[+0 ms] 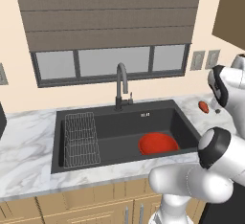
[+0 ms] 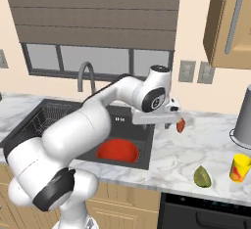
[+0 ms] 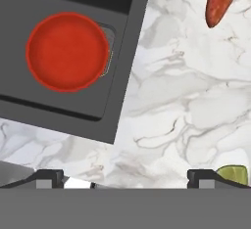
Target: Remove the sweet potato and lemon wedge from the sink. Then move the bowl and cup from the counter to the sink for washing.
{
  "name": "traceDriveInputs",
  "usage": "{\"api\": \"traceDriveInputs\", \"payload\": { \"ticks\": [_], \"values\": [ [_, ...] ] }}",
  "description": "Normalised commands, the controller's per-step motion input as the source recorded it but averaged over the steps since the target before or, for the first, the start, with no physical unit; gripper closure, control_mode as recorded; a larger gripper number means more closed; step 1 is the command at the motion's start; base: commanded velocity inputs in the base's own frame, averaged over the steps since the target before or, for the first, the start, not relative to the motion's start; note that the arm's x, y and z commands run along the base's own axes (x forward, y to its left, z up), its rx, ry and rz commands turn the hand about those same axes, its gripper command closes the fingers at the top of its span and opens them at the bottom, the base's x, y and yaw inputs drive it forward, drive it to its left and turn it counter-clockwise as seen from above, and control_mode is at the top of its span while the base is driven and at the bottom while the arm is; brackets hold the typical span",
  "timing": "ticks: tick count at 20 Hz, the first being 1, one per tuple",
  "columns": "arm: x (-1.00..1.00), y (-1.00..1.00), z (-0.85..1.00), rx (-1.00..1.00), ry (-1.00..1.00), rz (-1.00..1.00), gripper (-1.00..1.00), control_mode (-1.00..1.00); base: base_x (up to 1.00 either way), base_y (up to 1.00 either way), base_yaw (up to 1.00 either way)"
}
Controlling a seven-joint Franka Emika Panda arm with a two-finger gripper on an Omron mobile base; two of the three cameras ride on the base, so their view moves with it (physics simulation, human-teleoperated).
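Count on inspection: one red bowl (image 2: 117,150), one sweet potato (image 2: 180,125), one lemon wedge (image 2: 202,176), one yellow cup (image 2: 240,167). One sink (image 1: 158,117), fitted with one faucet (image 1: 121,88) and one wire rack (image 1: 81,139). One grey cylindrical container (image 2: 243,115) on the marble tabletop (image 2: 196,145). Three wall outlet plates (image 2: 196,72). One upper cabinet (image 2: 230,22). One window blind (image 2: 93,10).

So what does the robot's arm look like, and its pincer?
The arm is fat, round and glossy white, like bent tubes joined together, with dark grey rings and caps at the joints. Its pincer ends in two small dark blocky finger tips. No cables show.
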Motion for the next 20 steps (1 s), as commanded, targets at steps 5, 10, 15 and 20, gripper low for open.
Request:
{"api": "traceDriveInputs", "payload": {
  "ticks": [5,10,15,20],
  "values": [
    [-0.09,-0.37,0.01,0.00,0.00,-0.02,-1.00,-1.00,0.00,0.00,0.00],
    [-0.15,-0.33,0.00,0.00,0.00,-0.09,-1.00,-1.00,0.00,0.00,0.00],
    [-0.08,-0.31,0.00,0.00,0.00,-0.12,-1.00,-1.00,0.00,0.00,0.00],
    [-0.04,-0.33,0.00,0.00,0.00,-0.13,-1.00,-1.00,0.00,0.00,0.00]
  ]
}}
